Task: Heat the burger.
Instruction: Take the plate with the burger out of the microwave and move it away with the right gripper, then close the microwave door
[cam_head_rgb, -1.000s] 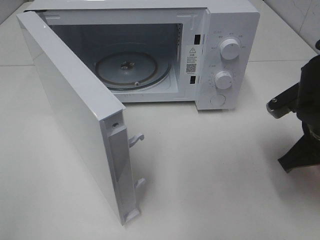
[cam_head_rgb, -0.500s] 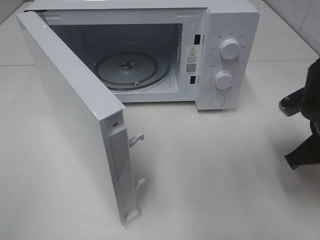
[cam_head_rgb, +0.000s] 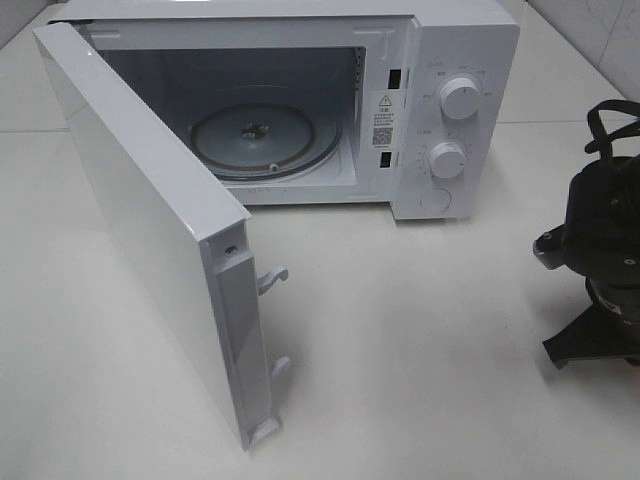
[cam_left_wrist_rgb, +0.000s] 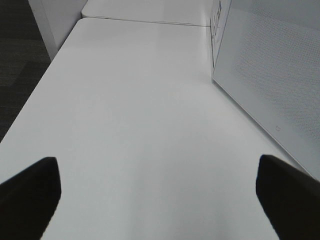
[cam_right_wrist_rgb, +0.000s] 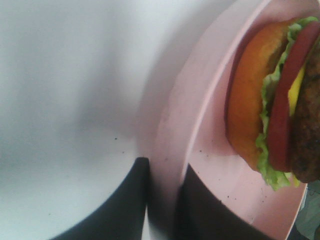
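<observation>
The white surface (cam_head_rgb: 420, 340) is the largest thing in view, with a wide bare stretch running from the front of the microwave (cam_head_rgb: 300, 100) to the near edge and across to the right arm (cam_head_rgb: 600, 270) at the right border of the high view. The microwave stands at the back, its door (cam_head_rgb: 150, 230) swung fully out toward the front left, so the door's free edge with its two latch hooks juts into that stretch. The cavity mouth is unobstructed; the glass turntable (cam_head_rgb: 265, 135) lies flat inside, and two knobs (cam_head_rgb: 458, 98) sit on the control panel to the right.

The left wrist view shows more bare surface running beside the door's outer face (cam_left_wrist_rgb: 270, 85), with the surface's edge dropping to dark floor on one side. The left fingers (cam_left_wrist_rgb: 30, 195) are spread wide with nothing between them.

In the right wrist view, the right fingers (cam_right_wrist_rgb: 197, 210) are clenched on the rim of the pink plate (cam_right_wrist_rgb: 200, 125). The burger (cam_right_wrist_rgb: 275, 100) rests on that plate, just inside the rim.
</observation>
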